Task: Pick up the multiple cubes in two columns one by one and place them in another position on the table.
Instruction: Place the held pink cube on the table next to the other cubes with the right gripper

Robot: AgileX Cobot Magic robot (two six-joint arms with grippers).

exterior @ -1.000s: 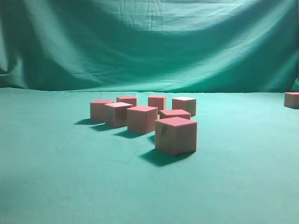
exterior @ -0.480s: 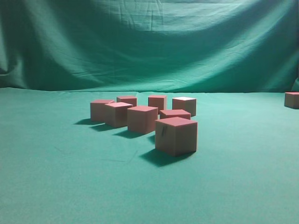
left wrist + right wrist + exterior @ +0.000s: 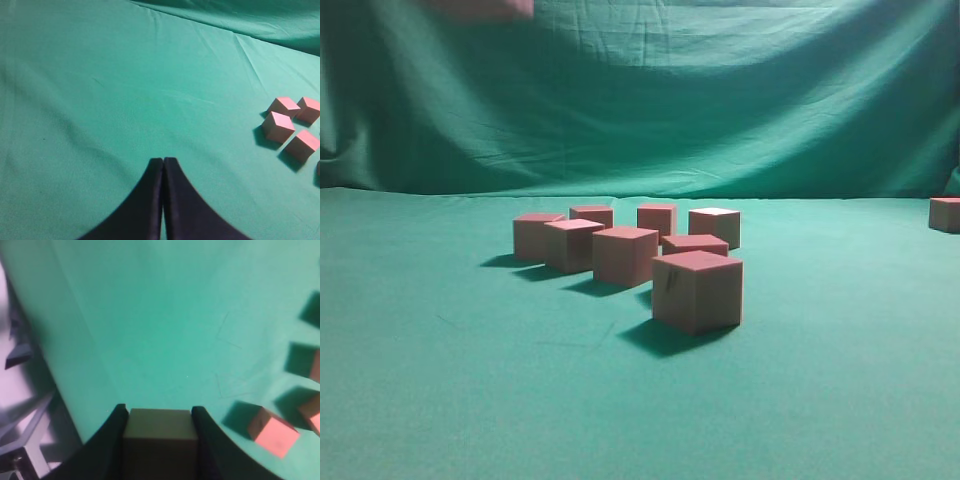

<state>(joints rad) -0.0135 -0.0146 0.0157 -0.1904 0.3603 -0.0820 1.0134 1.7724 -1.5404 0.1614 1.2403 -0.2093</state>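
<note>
The right hand [image 3: 159, 426] grips one cube [image 3: 160, 432] high above the bench [image 3: 165, 325]; released early, it could tumble into the grouped cubes [image 3: 628, 255].

Both pincers [image 3: 163, 162] [image 3: 158, 412] have smooth, black, curved fingers.

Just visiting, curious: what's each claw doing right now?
Left gripper shut, empty. Right gripper clamped on one cube, above the table. Nothing blocking.

The black right end effector [image 3: 158, 427] clamps a small matte tan cube [image 3: 159, 426] between its fingers, high above the green cloth-covered desk [image 3: 150, 325]. A pinkish-red cube [image 3: 272, 431] sits below at right, others cut by the edge.
</note>
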